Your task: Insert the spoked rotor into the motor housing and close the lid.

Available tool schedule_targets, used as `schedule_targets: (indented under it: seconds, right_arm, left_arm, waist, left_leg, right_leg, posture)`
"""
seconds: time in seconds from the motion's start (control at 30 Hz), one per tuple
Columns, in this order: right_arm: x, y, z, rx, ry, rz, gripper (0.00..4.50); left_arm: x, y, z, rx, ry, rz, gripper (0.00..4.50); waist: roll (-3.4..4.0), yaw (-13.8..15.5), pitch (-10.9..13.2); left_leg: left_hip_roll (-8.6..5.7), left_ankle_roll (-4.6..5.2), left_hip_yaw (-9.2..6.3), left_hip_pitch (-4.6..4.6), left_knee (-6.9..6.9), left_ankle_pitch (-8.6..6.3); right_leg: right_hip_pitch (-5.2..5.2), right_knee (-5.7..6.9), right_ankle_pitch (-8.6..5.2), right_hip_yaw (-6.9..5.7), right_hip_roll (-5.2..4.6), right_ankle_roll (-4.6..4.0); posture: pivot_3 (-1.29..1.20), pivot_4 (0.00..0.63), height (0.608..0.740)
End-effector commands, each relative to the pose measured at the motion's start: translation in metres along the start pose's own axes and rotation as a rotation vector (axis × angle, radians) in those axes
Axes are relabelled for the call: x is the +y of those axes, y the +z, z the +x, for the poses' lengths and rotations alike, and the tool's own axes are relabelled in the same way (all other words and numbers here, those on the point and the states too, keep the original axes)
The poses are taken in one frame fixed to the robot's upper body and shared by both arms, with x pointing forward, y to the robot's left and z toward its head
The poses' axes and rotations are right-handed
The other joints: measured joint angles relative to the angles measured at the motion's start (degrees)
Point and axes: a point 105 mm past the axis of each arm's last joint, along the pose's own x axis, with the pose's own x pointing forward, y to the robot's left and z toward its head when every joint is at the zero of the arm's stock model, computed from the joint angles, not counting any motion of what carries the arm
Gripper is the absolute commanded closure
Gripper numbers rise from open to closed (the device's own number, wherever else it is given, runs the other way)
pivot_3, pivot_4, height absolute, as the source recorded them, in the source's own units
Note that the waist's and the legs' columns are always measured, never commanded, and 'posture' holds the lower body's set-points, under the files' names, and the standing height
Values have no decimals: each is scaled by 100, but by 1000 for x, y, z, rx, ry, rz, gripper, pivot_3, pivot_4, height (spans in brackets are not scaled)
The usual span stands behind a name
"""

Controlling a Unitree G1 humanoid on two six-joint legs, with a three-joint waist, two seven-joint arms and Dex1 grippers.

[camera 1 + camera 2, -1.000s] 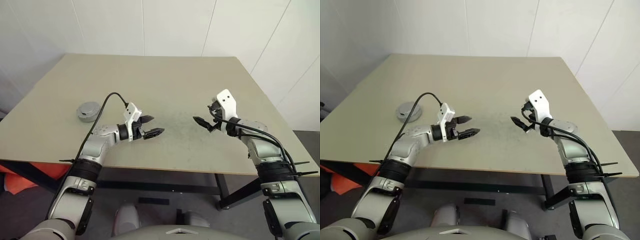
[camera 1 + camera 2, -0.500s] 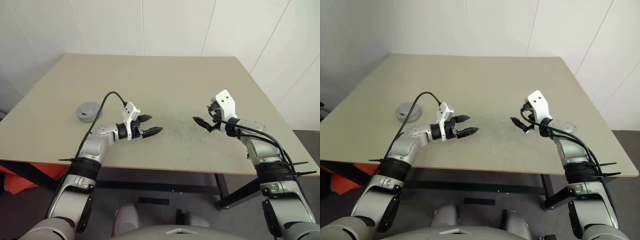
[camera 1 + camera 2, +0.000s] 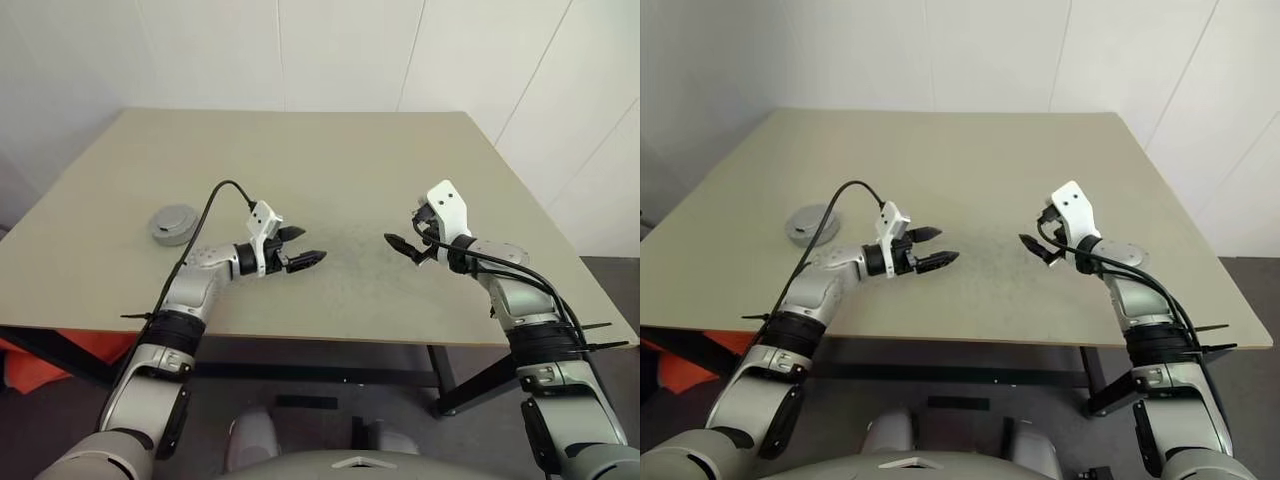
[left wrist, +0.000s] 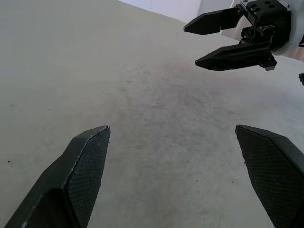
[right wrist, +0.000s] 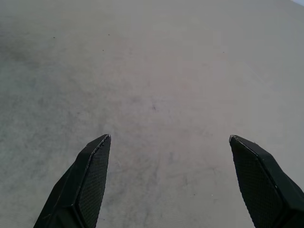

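The motor housing [image 3: 175,222] is a short round grey piece with a smooth grey lid on top. It lies on the table's left side, a forearm's length to the left of my left gripper. The spoked rotor is out of view. My left gripper [image 3: 313,245] hovers over the middle of the table [image 3: 330,160], open and empty. My right gripper [image 3: 402,226] faces it from the right, also open and empty. It appears in the left wrist view too, as the right gripper [image 4: 191,45]. Bare tabletop lies between each gripper's fingers in the wrist views.
A faint dark smudge [image 3: 360,245] marks the tabletop between the two grippers. The table's front edge [image 3: 330,338] runs just below both forearms. White walls stand behind the table. Something orange [image 3: 40,350] lies on the floor below the front left corner.
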Motion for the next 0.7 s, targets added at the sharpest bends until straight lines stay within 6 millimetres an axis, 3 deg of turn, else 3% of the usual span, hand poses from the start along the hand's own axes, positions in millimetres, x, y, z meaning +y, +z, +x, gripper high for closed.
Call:
schedule_targets:
  seconds: [0.03,0.7]
  right_arm:
    - [-5,13,-1,-37,-18,-38,0]
    - [-5,15,1,-34,-16,-47,0]
  left_arm:
    - [1,10,0,-30,5,37,27]
    - [1,11,0,-36,17,35,27]
  waist:
    - [0,-1,0]
    - [0,-1,1]
  left_leg:
    - [0,0,0,-3,0,0]
    - [0,3,1,-6,-3,-2]
  right_leg:
    - [-2,0,0,0,0,0]
    - [-4,-6,0,0,0,0]
  posture:
    - [0,0,740]
    - [0,0,740]
